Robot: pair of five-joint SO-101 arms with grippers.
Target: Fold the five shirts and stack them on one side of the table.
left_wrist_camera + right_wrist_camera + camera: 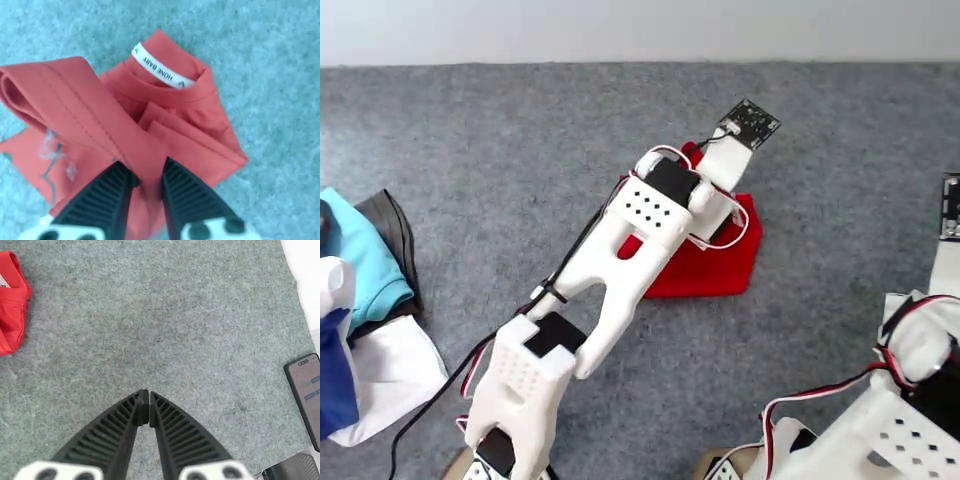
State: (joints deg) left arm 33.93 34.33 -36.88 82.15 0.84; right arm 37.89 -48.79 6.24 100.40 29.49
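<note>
A red shirt [705,265] lies partly folded on the grey felt table in the middle of the high view, mostly under the left arm. In the left wrist view the red shirt [175,115] shows its collar with a white label, and my left gripper [147,180] is shut on a fold of its fabric, lifted off the rest. The same shirt's edge [12,300] appears in the right wrist view. My right gripper [145,410] hovers shut over bare felt near the table's right side, holding nothing. Shirts lie at the left edge: teal [360,255], black [395,235], white [385,375], blue [335,375].
A phone [306,392] lies at the felt's edge near the right arm. The right arm's body [880,400] fills the lower right corner. Open felt stretches across the far side and between the red shirt and the pile.
</note>
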